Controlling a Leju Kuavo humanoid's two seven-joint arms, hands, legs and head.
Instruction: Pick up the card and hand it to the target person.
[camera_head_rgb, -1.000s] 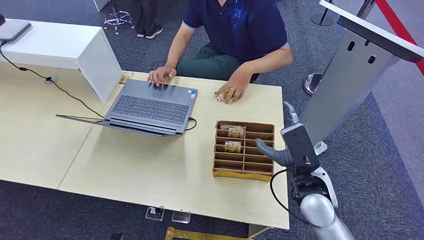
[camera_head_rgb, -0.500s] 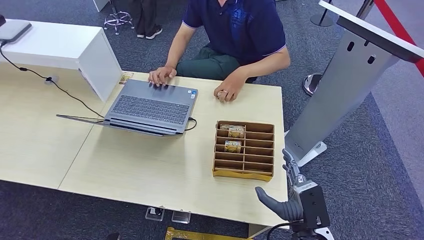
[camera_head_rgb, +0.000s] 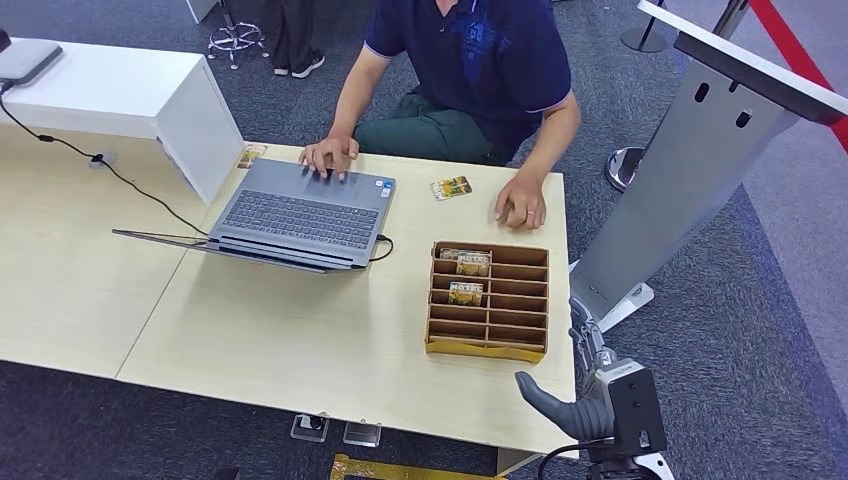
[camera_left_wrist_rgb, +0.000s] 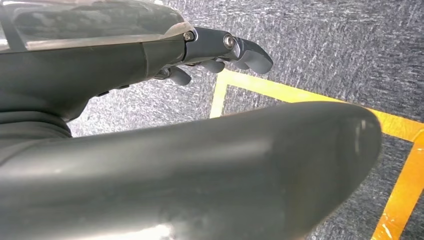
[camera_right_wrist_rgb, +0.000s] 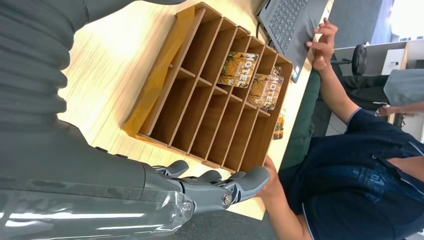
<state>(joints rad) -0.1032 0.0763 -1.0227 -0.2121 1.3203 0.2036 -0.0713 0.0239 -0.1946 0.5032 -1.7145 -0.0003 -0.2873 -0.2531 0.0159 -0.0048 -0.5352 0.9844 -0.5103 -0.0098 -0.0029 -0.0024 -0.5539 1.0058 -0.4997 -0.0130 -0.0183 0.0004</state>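
Judging from how things lie, the handover looks done: a small printed card with a hotel picture (camera_head_rgb: 451, 187) lies flat on the pale wooden table (camera_head_rgb: 300, 340), just in front of the seated person in a dark blue shirt (camera_head_rgb: 480, 50) and beside that person's hand (camera_head_rgb: 521, 205), apart from it. The robot's right hand (camera_head_rgb: 590, 405) hangs low off the table's near corner, fingers spread and holding nothing, so the next move, if any, is only to rest or to reach for another card. At least three more hotel cards (camera_right_wrist_rgb: 245, 69) stand in the far slots of the brown wooden divided box (camera_head_rgb: 488, 345); the right wrist view reads their lettering and shows the near slots bare, which the head view leaves small. The left hand (camera_left_wrist_rgb: 220, 50) shows above grey carpet and yellow floor tape (camera_left_wrist_rgb: 400, 165), fingers loosely extended, holding nothing.
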